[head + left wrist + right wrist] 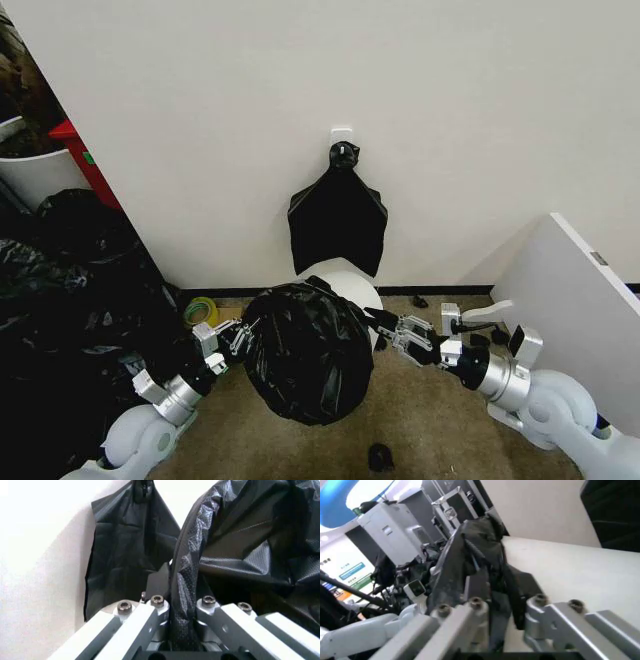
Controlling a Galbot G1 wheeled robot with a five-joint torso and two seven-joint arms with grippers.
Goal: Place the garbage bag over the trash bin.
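We hold garbage bag (308, 352) stretched between left gripper (236, 338) and right gripper (392, 334), jaws of each clamped on bag edge. Trash bin (352, 284) just behind, mouth partly covered. Bag spans side to side.

Glossy wrinkled plastic garbage bag (308, 350)

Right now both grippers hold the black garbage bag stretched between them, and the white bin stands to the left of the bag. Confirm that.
Not quite. The left gripper and right gripper do hold the garbage bag stretched between them, but the head view shows the trash bin behind the bag, by the wall, not to its left.
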